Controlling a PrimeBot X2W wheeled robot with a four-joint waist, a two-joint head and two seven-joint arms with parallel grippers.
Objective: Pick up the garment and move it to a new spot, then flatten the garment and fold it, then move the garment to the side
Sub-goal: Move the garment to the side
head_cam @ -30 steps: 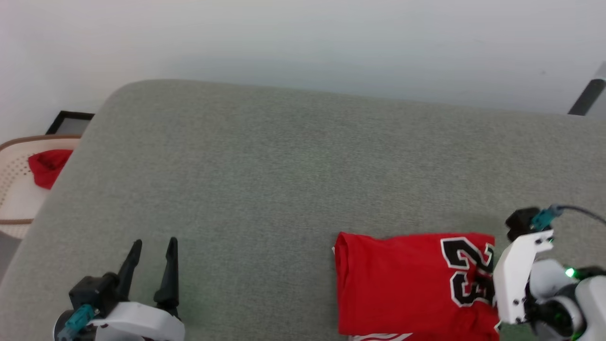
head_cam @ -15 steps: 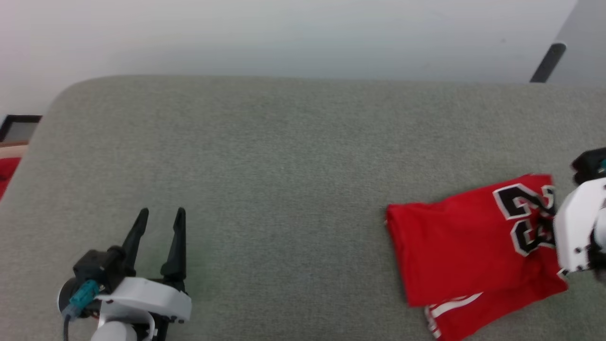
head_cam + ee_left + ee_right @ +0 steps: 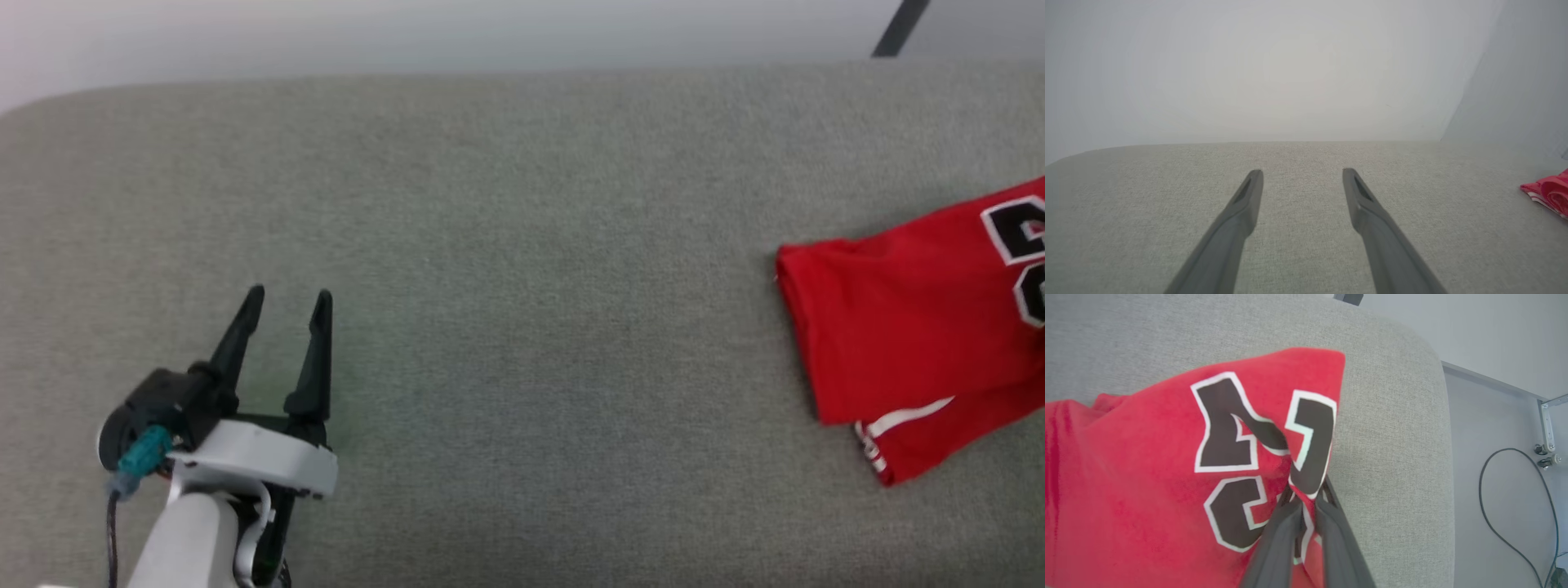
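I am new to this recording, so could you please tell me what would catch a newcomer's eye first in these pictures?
The bright red garment with black, white-edged numerals lies folded at the right of the grey cushioned surface. In the right wrist view the right gripper is shut on its edge at the numerals. At the head view's lower left, the left gripper stands open with nothing between its fingers.

Plain indoor room, lab-like: grey upholstered platform (image 3: 522, 245), bare white wall (image 3: 1274, 73), loose cable (image 3: 1480, 490) on grey floor (image 3: 1502, 416).
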